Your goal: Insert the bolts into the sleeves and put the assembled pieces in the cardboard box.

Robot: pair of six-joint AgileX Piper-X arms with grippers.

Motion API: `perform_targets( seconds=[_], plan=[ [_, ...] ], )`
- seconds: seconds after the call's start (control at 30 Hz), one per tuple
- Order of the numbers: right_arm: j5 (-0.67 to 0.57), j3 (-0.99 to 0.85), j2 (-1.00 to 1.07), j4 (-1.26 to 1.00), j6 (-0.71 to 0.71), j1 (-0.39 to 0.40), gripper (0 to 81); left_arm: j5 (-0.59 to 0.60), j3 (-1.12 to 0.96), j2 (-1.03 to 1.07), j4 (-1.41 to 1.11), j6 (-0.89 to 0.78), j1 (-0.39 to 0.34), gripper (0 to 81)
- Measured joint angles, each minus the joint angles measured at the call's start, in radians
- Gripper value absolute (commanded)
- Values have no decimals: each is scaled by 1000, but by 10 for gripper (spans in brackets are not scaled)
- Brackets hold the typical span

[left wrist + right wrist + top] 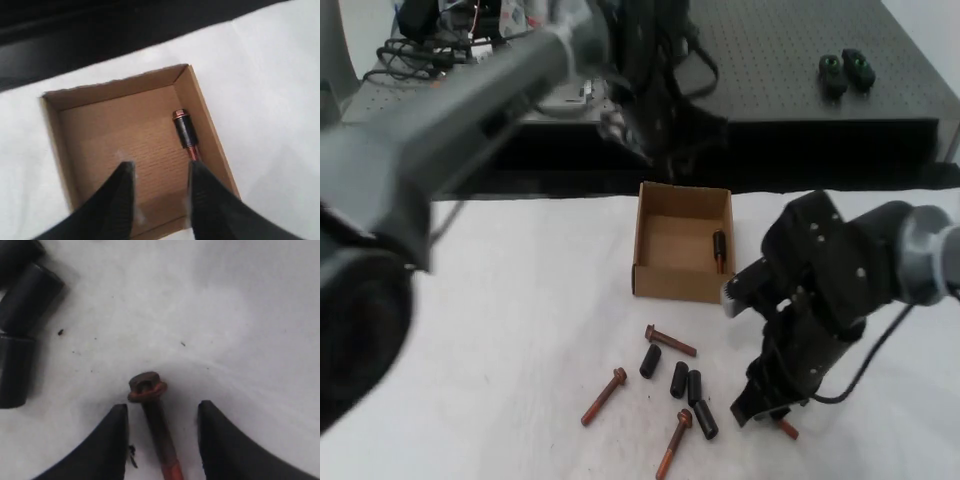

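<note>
White cloth over the bench [500, 300]. Right gripper [162, 410] is down on it, fingers parted, with a bolt [156, 427] lying between them, clear of both. The right wrist view gives the bolt's hex head; the high view gives three more bolts [604, 396] and four sleeves [678, 378] nearby. Left gripper [160, 169] is spread and empty above the cardboard box [55, 130], which holds one assembled piece [184, 131] against a wall.

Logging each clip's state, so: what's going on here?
The right gripper is low over the white cloth, its fingers open on either side of a loose bolt. The left gripper hangs over the cardboard box, fingers open and empty. One assembled piece lies in the box. Three more bolts and four sleeves lie loose on the cloth.
</note>
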Motion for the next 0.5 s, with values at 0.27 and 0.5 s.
perform_targets(
  seconds=[0.27,0.5],
  plan=[
    [48,-38,49,48,-40,12,44,-16,357,-181,-44,82,2,260],
    [33,-7,-10,60,5,-8,44,77,473,-187,-45,150,-3,260]
  ],
)
